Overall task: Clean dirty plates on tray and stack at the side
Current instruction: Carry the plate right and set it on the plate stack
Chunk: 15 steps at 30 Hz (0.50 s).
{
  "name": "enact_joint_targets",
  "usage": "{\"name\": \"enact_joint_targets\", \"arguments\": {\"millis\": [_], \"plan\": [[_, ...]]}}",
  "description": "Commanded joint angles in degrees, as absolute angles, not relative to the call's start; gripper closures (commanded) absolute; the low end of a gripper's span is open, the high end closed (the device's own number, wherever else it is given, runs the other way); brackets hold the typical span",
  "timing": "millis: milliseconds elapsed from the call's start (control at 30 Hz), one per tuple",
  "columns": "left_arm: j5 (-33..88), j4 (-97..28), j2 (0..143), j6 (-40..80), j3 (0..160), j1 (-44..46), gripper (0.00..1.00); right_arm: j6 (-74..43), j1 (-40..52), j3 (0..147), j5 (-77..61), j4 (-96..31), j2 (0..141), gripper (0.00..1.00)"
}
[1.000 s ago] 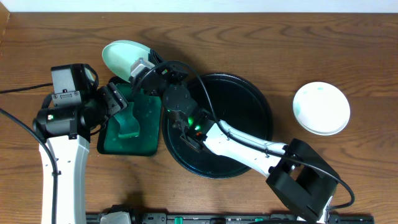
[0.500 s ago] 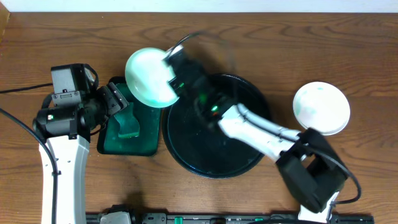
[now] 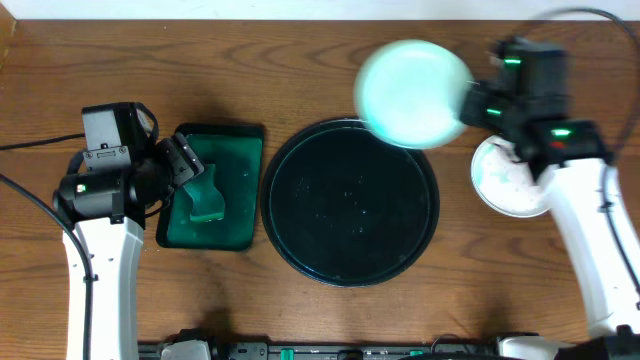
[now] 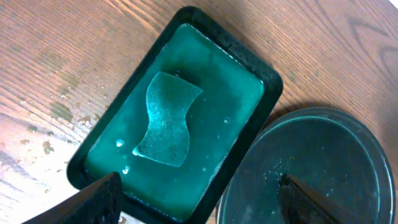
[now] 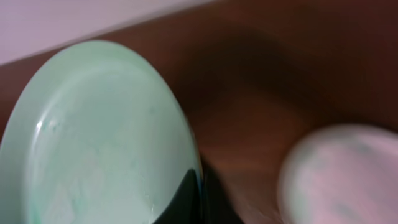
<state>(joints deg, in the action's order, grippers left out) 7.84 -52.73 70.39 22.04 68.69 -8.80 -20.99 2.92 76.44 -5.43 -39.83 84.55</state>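
Observation:
A pale mint-green plate (image 3: 413, 93) hangs blurred in the air over the far right rim of the round black tray (image 3: 350, 262). My right gripper (image 3: 470, 104) is shut on its edge. In the right wrist view the plate (image 5: 93, 137) fills the left side, pinched between the dark fingertips (image 5: 189, 198). A second plate (image 3: 510, 190) lies on the wood at the right, partly under my right arm, and shows blurred as the plate (image 5: 342, 174) in the right wrist view. The black tray (image 4: 323, 162) holds no plate. My left gripper (image 3: 195, 180) hovers open over the green tray.
A rectangular dark-green tray (image 3: 235, 160) with water drops and a green sponge (image 3: 207, 203) sits left of the black tray; the left wrist view shows this tray (image 4: 249, 68) and sponge (image 4: 166, 118). Water drops speckle the wood beside it.
My right arm swung the plate from above the green tray rightward across the black tray, toward the plate on the table. The left arm has not moved.

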Motion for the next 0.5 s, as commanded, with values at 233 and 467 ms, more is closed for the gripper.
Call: {"name": "enact_joint_targets", "arguments": {"millis": [233,467], "plan": [[8.4,-52.9,70.4,21.6,70.0,-8.9,0.2,-20.8,-24.3,67.5,-9.2,-47.4,92.8,0.99],[8.4,-52.9,70.4,21.6,70.0,-8.9,0.2,-20.7,-31.7,65.1,-12.9,-44.9,95.5,0.74]]}}
